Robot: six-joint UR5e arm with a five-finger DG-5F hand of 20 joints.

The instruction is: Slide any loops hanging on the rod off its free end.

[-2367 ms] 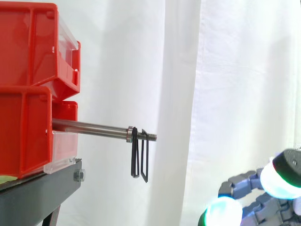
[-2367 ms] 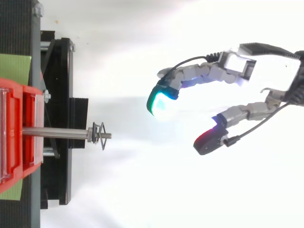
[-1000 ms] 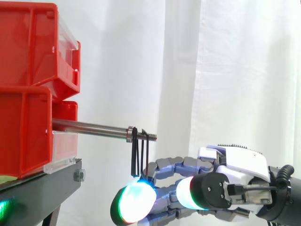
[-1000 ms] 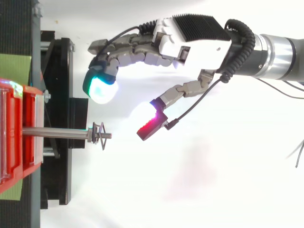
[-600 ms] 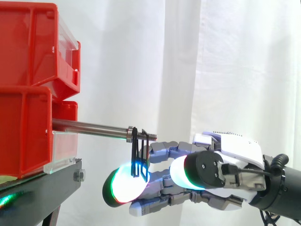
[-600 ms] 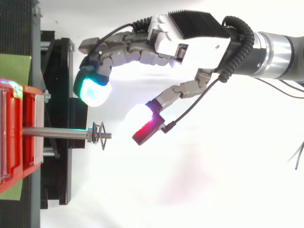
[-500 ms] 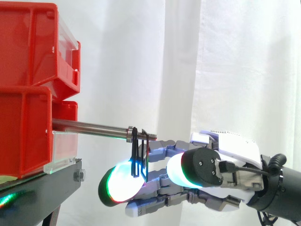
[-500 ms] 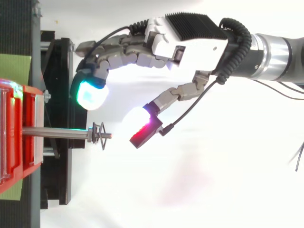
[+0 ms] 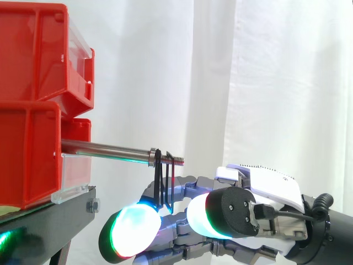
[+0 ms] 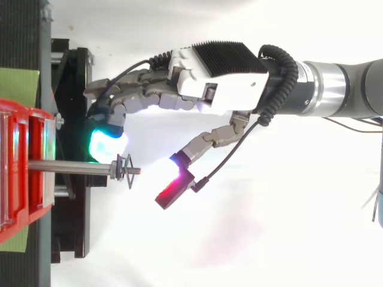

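Black loops just beside hand

Hand: white housing, black ribbed plate on its back. Fingers: chains of grey, blocky links. Pads: thick, egg-shaped, black-backed. Both glow white-cyan with green and red rims. Black round cap with small screws. Wrist ring bright silver; arm grey.
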